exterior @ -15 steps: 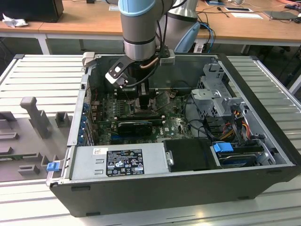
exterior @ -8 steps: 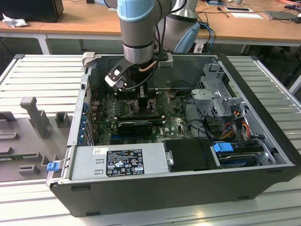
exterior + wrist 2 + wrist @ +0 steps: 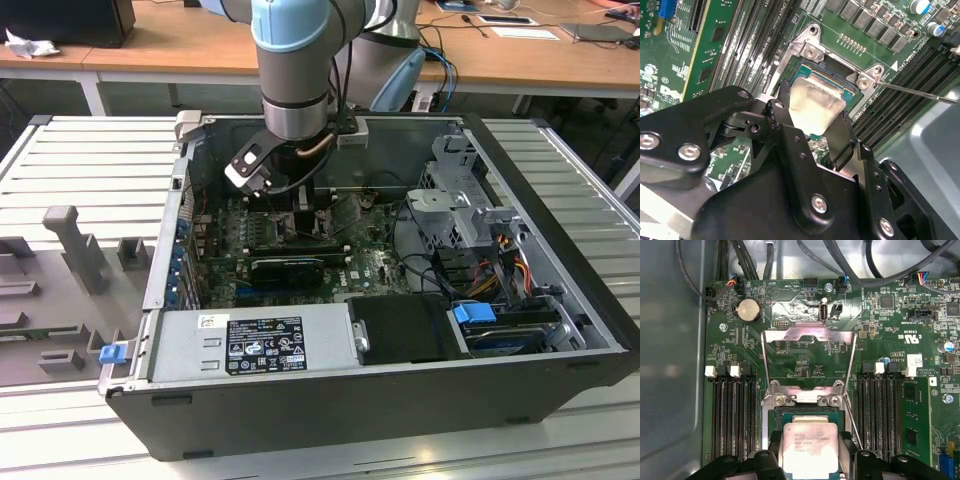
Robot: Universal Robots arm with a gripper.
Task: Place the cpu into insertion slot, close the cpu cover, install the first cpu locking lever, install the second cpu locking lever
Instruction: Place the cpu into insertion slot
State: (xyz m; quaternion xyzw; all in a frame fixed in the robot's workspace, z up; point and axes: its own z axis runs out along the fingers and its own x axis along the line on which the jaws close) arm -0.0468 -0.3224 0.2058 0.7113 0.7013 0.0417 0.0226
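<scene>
- We see a ribbed grey metal table (image 3: 90,150) carrying a black computer case (image 3: 400,400), which lies on its side with its open face up.
- A grey and pale-blue robot arm (image 3: 292,70) hangs into the far half of the case, a little toward the exterior view's left of centre.
- A silver box-shaped power supply (image 3: 250,345) fills the near edge inside the case.
- A grey metal drive cage (image 3: 465,200) with bundled cables stands at the exterior view's right.
- The green motherboard (image 3: 370,268) covers the case floor beyond the power supply.
- Long black memory slots (image 3: 732,415) run along two opposite sides of the socket, just beside it.
- The black two-fingered gripper (image 3: 814,114) is clamped on the chip, with one finger against each of two opposite edges. Its bulky body blocks part of the socket in both wrist views.
- The thin silver-grey square cpu cover (image 3: 810,333) stands swung open at one edge of the socket, and the board shows through its large window.
- The square dark insertion slot (image 3: 832,65) with its metal rim lies directly under the chip.
- The small flat silvery-grey square cpu (image 3: 807,447) sits over that slot between the fingers. We cannot tell whether it is fully seated.
- A thin steel locking lever (image 3: 912,92) slants from the socket's corner across the memory slots.
- A round silver coin battery (image 3: 746,310) sits beyond the open cover, well apart from the socket.
</scene>
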